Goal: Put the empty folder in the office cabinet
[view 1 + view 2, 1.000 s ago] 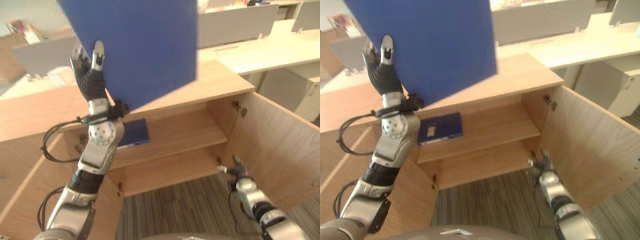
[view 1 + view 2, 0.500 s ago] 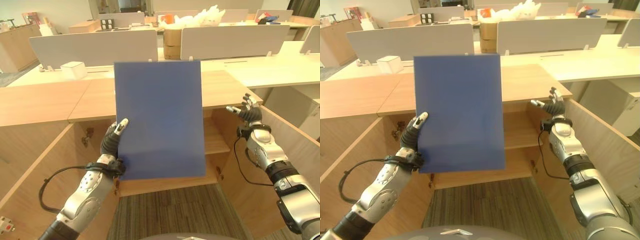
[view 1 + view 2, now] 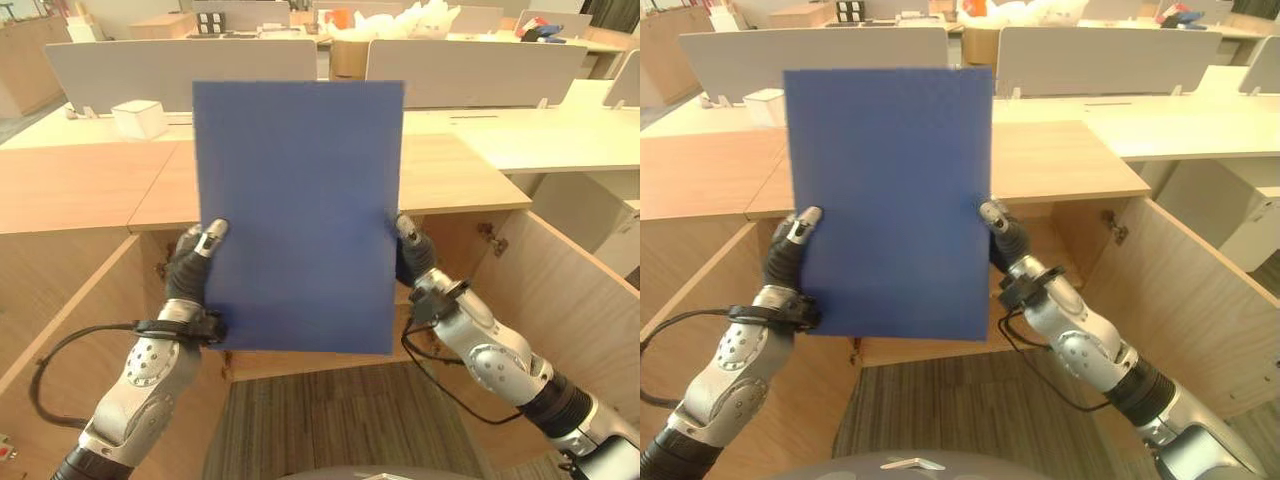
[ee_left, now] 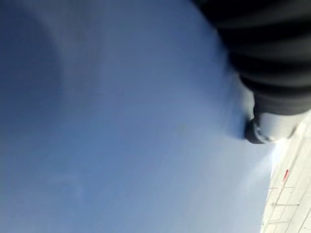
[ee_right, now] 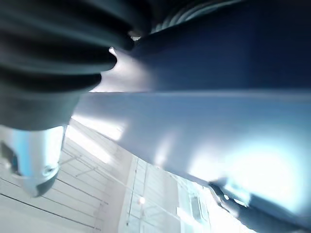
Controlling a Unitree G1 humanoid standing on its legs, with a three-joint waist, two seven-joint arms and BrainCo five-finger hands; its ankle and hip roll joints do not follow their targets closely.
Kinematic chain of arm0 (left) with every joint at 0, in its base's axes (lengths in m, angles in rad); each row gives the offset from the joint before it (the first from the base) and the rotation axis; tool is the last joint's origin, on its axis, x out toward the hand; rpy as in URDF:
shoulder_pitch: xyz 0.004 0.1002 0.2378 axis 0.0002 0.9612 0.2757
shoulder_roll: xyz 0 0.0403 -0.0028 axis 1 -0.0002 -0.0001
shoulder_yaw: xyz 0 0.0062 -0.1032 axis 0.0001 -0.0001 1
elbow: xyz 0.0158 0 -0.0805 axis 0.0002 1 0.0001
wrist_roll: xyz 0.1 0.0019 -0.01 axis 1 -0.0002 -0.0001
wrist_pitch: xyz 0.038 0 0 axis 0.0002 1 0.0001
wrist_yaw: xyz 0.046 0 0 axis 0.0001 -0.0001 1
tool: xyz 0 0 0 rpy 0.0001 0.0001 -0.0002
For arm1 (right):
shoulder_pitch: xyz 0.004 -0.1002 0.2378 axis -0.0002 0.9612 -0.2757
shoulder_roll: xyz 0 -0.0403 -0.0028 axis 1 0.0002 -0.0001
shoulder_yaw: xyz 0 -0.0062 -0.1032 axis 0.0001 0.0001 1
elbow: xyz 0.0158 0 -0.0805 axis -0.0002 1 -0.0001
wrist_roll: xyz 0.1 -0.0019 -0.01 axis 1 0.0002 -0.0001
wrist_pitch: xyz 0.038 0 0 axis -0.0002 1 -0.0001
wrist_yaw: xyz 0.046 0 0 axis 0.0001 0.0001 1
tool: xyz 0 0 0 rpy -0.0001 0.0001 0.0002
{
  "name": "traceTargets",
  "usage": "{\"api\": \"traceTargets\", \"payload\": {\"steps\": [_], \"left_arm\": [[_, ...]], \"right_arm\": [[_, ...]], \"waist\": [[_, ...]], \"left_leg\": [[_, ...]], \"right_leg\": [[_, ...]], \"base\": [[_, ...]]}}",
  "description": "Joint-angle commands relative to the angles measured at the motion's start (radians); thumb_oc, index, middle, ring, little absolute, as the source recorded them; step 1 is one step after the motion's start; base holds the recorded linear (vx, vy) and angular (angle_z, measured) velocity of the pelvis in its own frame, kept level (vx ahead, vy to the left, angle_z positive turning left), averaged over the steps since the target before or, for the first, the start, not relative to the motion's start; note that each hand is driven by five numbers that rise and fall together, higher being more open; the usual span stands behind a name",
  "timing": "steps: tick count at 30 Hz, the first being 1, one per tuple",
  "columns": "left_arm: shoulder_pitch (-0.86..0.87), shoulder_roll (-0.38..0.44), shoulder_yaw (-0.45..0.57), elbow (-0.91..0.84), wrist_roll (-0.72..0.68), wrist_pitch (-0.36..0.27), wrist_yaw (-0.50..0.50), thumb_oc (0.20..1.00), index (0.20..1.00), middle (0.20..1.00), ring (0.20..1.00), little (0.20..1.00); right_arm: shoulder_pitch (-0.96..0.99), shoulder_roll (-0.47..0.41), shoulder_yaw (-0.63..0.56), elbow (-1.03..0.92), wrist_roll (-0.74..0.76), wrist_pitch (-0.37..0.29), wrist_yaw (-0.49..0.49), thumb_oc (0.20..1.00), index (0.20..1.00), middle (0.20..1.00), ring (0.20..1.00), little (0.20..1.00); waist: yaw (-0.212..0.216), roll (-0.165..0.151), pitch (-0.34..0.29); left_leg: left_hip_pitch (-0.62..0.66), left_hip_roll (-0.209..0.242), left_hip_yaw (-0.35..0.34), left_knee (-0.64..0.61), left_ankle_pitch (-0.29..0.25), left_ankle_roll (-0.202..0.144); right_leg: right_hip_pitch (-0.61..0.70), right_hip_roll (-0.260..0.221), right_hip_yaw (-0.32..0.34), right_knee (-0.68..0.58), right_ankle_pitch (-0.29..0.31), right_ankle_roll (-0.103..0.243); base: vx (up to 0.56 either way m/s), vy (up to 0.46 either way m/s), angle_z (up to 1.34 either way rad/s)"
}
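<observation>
A plain blue folder (image 3: pixel 298 215) stands upright in front of me and hides the middle of the open wooden office cabinet (image 3: pixel 460 175). My left hand (image 3: pixel 190 275) grips its left edge low down, thumb on the front face and fingers behind. My right hand (image 3: pixel 412 262) is open at the right edge at about the same height, with its thumb on the front rim. The left wrist view looks straight onto the blue folder face (image 4: pixel 121 121). The folder (image 5: pixel 218 121) also runs past my right hand in the right wrist view.
The cabinet's right door (image 3: pixel 570 300) swings out toward me, and the left door (image 3: pixel 60 330) stands open too. Striped carpet (image 3: pixel 330 430) lies below. Behind the cabinet are office desks with grey partitions (image 3: pixel 470 70) and a white box (image 3: pixel 138 117).
My right hand has come across from near the right door to the folder's right edge. The folder now sits lower than when it was tipped up high. The view has shifted slightly.
</observation>
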Motion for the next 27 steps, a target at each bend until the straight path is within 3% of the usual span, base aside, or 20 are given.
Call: {"api": "traceTargets", "payload": {"steps": [1, 12, 27], "left_arm": [[-0.035, -0.016, 0.040, -0.007, 0.171, -0.061, 0.043, 0.200, 0.200, 0.200, 0.200, 0.200], [-0.017, -0.050, 0.114, 0.027, 0.187, -0.084, 0.055, 0.200, 0.200, 0.200, 0.200, 0.200], [0.045, -0.037, -0.057, 0.026, 0.031, -0.013, -0.059, 0.200, 0.200, 0.200, 0.200, 0.200]], "right_arm": [[-0.074, 0.061, 0.090, -0.063, -0.033, -0.002, 0.083, 1.000, 1.000, 1.000, 1.000, 1.000], [-0.024, 0.020, 0.094, -0.047, -0.016, 0.012, 0.100, 1.000, 1.000, 1.000, 1.000, 1.000], [-0.018, 0.015, 0.030, 0.025, 0.000, 0.016, 0.040, 1.000, 1.000, 1.000, 1.000, 1.000]], "waist": [[0.022, -0.036, -0.021], [0.031, -0.051, -0.022], [0.023, -0.046, -0.022]], "left_leg": [[-0.025, 0.028, -0.009, 0.001, -0.079, -0.025], [-0.034, 0.030, -0.006, 0.001, -0.080, -0.025], [-0.039, 0.028, 0.001, 0.001, -0.079, -0.019]], "right_leg": [[0.009, -0.057, -0.020, 0.031, -0.074, 0.053], [0.007, -0.063, -0.026, 0.024, -0.075, 0.054], [-0.002, -0.066, -0.022, 0.019, -0.065, 0.061]], "base": [[0.00, 0.000, 0.00], [0.00, 0.000, 0.00], [0.00, 0.000, 0.00]]}}
